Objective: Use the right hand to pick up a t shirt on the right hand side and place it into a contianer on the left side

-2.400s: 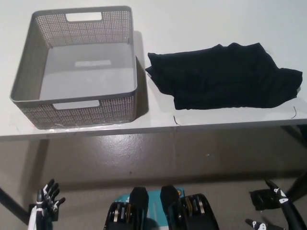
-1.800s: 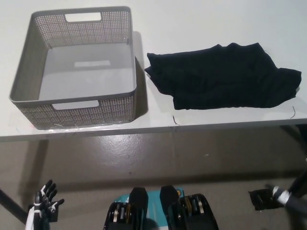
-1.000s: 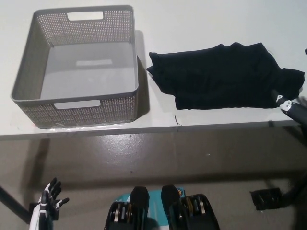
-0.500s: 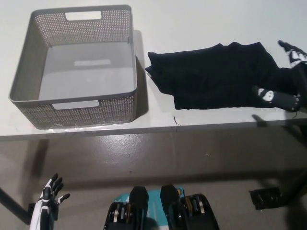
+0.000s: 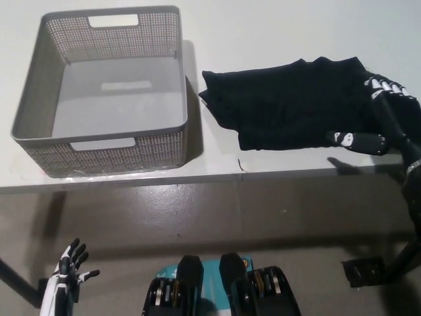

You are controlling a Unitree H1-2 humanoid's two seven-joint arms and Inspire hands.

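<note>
With the right robot hand (image 5: 381,115) spread over the t shirt (image 5: 299,105)'s right end, close deep into the folds before lifting toward the basket (image 5: 99,138).

A white worktop (image 5: 276,33) fills the upper part of the head view, its bare surface stretching behind and to the left of the right hand. Its front edge runs across the picture just below that hand. A thin dark curved mark (image 5: 241,164) lies on the worktop near this edge, to the left of the right hand. Under the edge lies a grey-brown floor (image 5: 217,217), glossy with pale reflections. A small black object (image 5: 362,271) sits on the floor at lower right, well below the right hand.
</note>
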